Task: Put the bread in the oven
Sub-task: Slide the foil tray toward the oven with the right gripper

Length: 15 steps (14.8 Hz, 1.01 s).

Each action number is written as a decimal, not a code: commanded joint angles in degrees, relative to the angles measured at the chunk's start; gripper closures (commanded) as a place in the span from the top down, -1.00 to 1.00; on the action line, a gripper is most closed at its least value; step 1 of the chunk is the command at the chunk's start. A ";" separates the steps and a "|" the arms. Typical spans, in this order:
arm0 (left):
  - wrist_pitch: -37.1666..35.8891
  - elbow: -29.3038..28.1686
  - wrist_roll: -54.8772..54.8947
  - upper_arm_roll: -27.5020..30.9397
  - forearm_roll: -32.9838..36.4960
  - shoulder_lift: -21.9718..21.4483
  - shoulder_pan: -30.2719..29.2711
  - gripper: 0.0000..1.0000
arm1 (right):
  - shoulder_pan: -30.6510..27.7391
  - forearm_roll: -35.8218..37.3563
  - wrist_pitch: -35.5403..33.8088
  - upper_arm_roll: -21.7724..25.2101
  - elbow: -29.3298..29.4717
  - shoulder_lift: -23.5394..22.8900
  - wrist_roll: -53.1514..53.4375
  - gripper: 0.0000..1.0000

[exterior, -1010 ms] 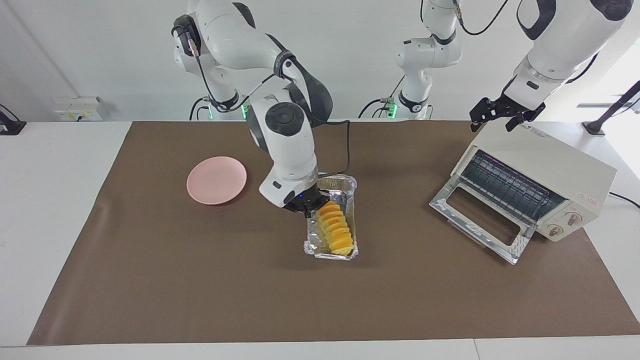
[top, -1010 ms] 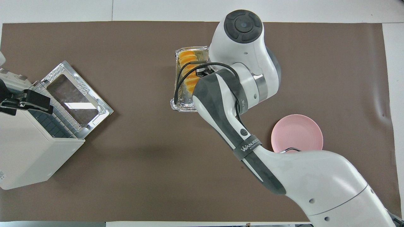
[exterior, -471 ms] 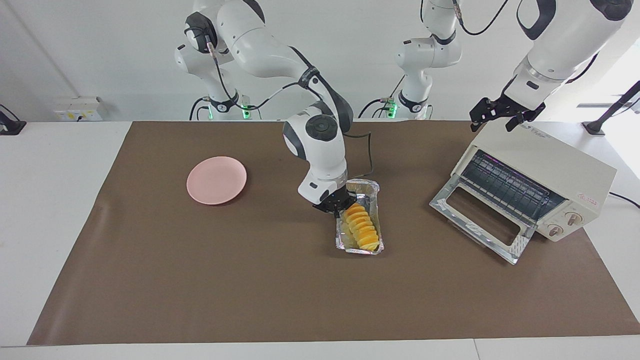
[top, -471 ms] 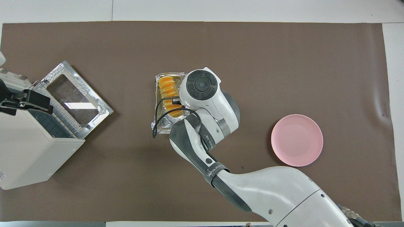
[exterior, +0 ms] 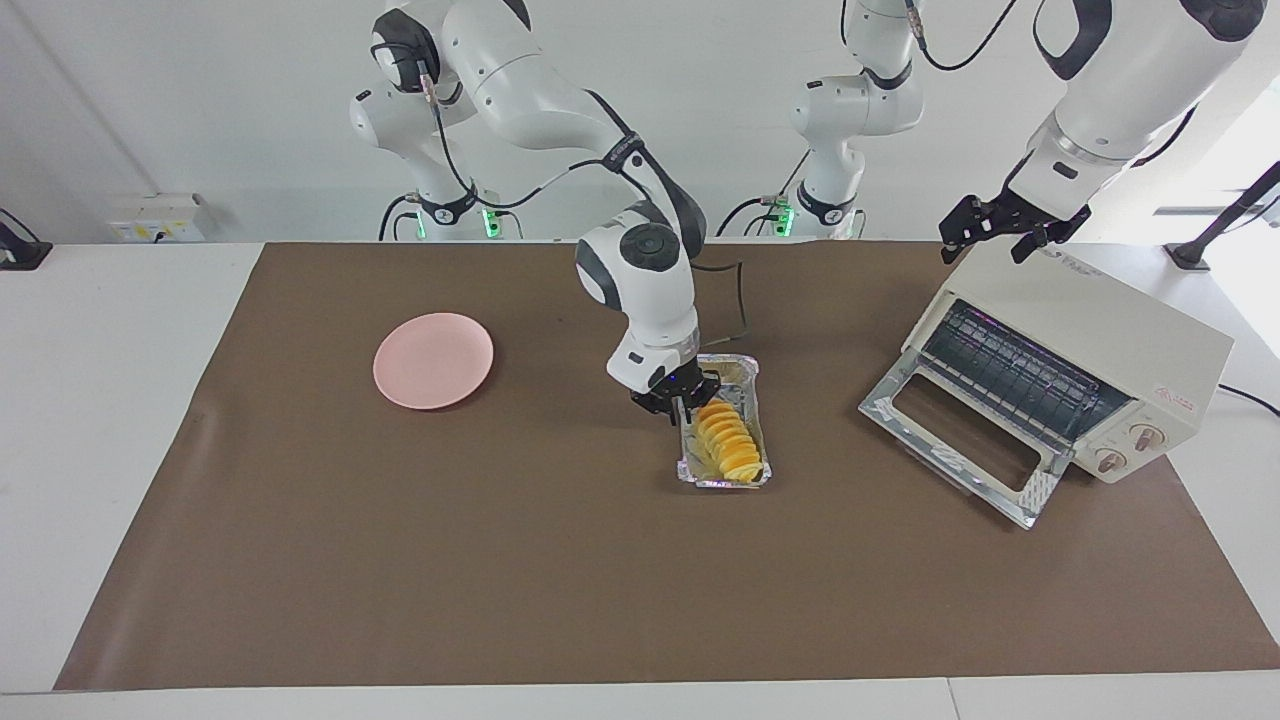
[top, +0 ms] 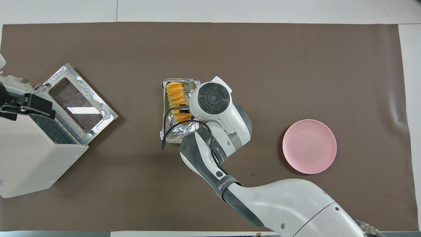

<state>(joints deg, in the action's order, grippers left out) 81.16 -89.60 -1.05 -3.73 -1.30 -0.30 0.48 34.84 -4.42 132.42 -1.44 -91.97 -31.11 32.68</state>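
- Facing view: the bread (exterior: 728, 445) lies lengthwise in a crinkled foil tray (exterior: 752, 380) that sits flat on the brown mat (exterior: 400, 560), about mid-table, between the pink plate (exterior: 433, 359) and the oven (exterior: 1060, 375)
- The right gripper (exterior: 681, 400) is down at the middle of the tray's long side, at the edge toward the right arm's end of the table; whether its claw is clenched on the foil rim or released I cannot tell
- The oven stands toward the left arm's end of the table, its glass door (exterior: 960, 440) dropped open onto the mat and the wire rack (exterior: 1010, 375) showing inside
- The left gripper (exterior: 988, 238) hangs over the oven's top corner nearest the robots, claw spread wide, grasping nothing; this arm waits
- Overhead view: the bread (top: 176, 98) fills the part of the foil tray (top: 179, 135) farther from the robots, and the tray's nearer part is bare foil
- The right arm's wrist covers the right gripper and the tray's edge beside it
- The left gripper (top: 28, 107) sits over the oven (top: 26, 158), beside the open door (top: 77, 103)
- The pink plate (top: 309, 146) lies well apart from the tray, toward the right arm's end
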 commanded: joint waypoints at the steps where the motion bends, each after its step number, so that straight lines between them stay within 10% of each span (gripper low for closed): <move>1: -0.39 -1.37 0.61 0.12 -0.02 -1.37 -0.04 1.00 | -0.56 -1.64 -4.78 0.30 -0.25 2.80 1.42 1.00; 10: 9.86 -2.59 -13.48 -2.78 -1.25 -0.50 9.58 1.00 | -16.01 -0.42 -26.58 1.18 1.70 17.82 -14.01 1.00; 15: 22.70 3.61 -32.12 -2.60 -5.22 15.46 23.83 1.00 | -25.42 2.40 -34.85 1.44 1.53 24.50 -30.01 1.00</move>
<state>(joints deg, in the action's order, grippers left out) 100.01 -91.08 -25.63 -7.44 -5.92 6.19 18.87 12.83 -2.83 99.62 0.61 -88.79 -9.82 8.02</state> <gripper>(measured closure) 0.000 0.000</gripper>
